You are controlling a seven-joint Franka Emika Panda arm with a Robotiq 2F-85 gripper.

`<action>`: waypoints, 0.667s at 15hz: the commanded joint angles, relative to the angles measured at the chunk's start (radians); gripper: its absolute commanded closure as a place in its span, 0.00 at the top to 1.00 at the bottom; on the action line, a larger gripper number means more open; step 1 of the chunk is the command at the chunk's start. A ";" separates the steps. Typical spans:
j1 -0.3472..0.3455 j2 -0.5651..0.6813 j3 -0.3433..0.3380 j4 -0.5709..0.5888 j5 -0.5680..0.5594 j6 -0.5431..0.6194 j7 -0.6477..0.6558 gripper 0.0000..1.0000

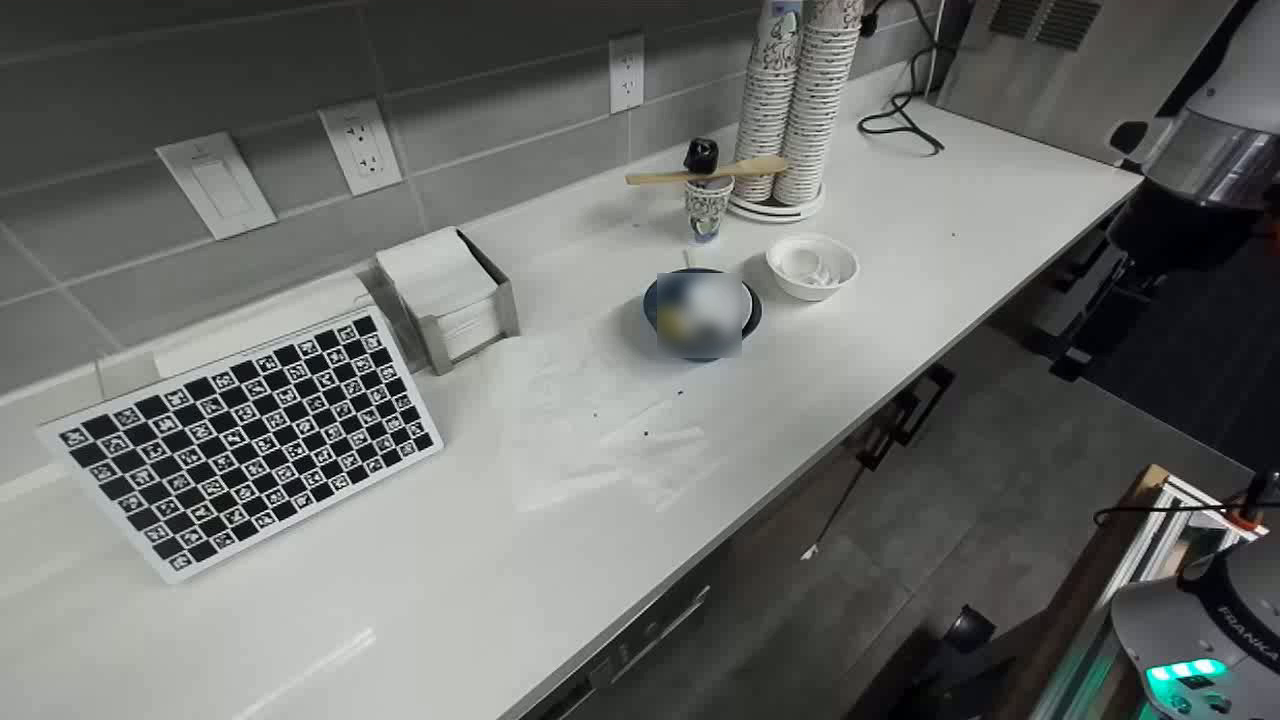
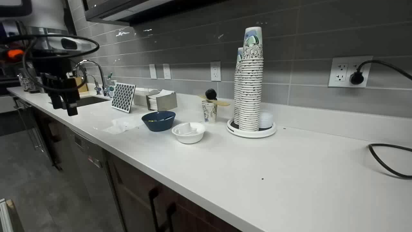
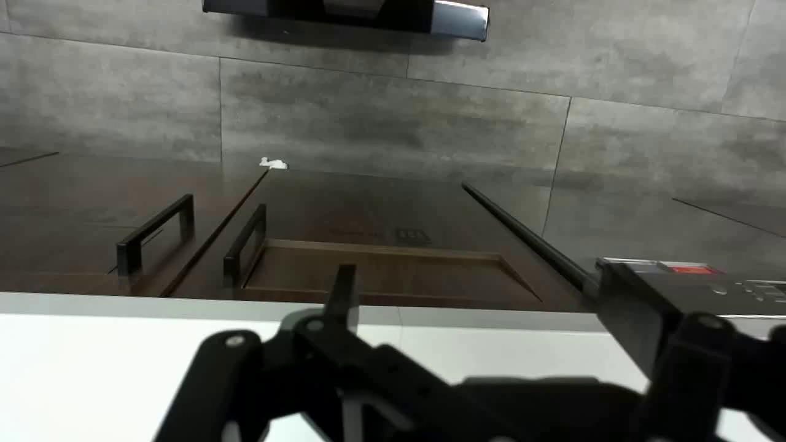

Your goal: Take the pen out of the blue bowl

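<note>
The blue bowl (image 1: pixel 652 312) stands on the counter in both exterior views (image 2: pixel 157 125). A blurred patch covers most of its inside in an exterior view. A thin dark shape, likely the pen (image 2: pixel 167 118), lies inside it near the right rim; it is too small to make out well, and a bit of yellow shows at the left. My gripper (image 2: pixel 65 108) hangs in the air near the counter's front edge, well apart from the bowl. In the wrist view its fingers (image 3: pixel 482 276) are wide apart with nothing between them. Bowl and pen are out of the wrist view.
A white bowl (image 2: pixel 189 138) stands beside the blue bowl. Behind are a paper cup (image 2: pixel 209 112) with a wooden utensil across it and tall cup stacks (image 2: pixel 251 93). A napkin holder (image 1: pixel 465 320) and checkered board (image 1: pixel 250 430) stand along the wall. Cabinet handles (image 3: pixel 153 233) jut below the counter edge.
</note>
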 commanded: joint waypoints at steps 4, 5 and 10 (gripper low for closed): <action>0.002 0.029 -0.010 0.005 0.032 0.033 -0.009 1.00; 0.000 0.053 -0.002 0.027 0.039 0.070 0.008 1.00; 0.007 0.265 0.039 0.162 0.155 0.469 0.112 1.00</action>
